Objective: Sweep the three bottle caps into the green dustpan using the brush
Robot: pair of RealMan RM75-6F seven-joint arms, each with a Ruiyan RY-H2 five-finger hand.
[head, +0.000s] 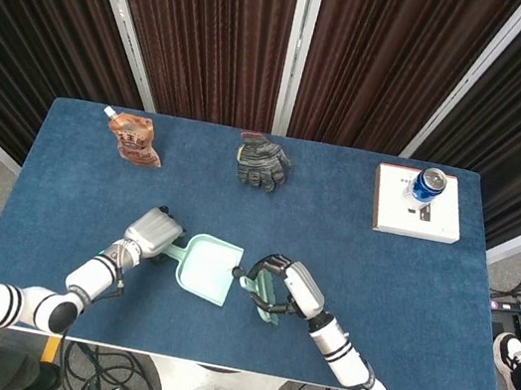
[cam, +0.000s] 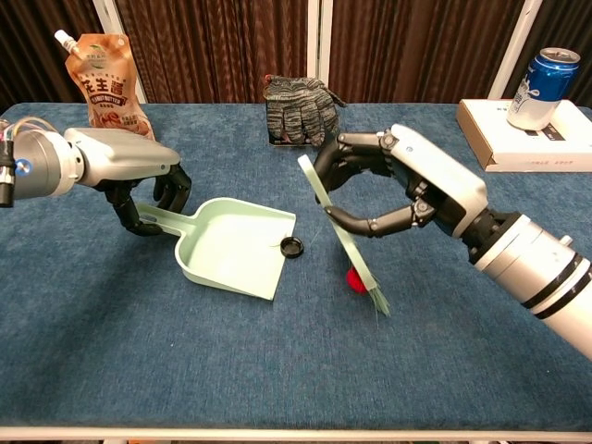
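A pale green plastic dustpan (cam: 231, 248) is seen lying on the blue cloth-covered table (cam: 139, 370), its open mouth turned toward the robot's right side. Its handle is gripped by the left hand (cam: 139, 190), whose dark fingers are curled around it. In the head view the same left hand (head: 153, 233) is seen at the dustpan's (head: 208, 268) left end.

A flat pale green brush (cam: 344, 236) is held by the right hand (cam: 402, 190), with fingers above and thumb below closed around its upper part. The brush is tilted, its upper end toward the far side of the table and its bristled lower end touching or nearly touching the cloth just right of the dustpan's mouth. In the head view the right hand (head: 287, 286) and the brush (head: 263, 297) are seen close beside the dustpan's right edge.

A small black bottle cap (cam: 292, 247) is seen at the dustpan's right rim, whether inside or just at the lip cannot be told. A red bottle cap (cam: 353, 277) is found on the cloth, partly hidden behind the brush. A third cap cannot be made out.

Along the far edge, well apart from the work, are a brown spouted peanut butter pouch (cam: 104, 81), a grey knitted work glove (cam: 298, 109), and a blue drinks can (cam: 542, 88) standing on a flat white box (cam: 518, 139).
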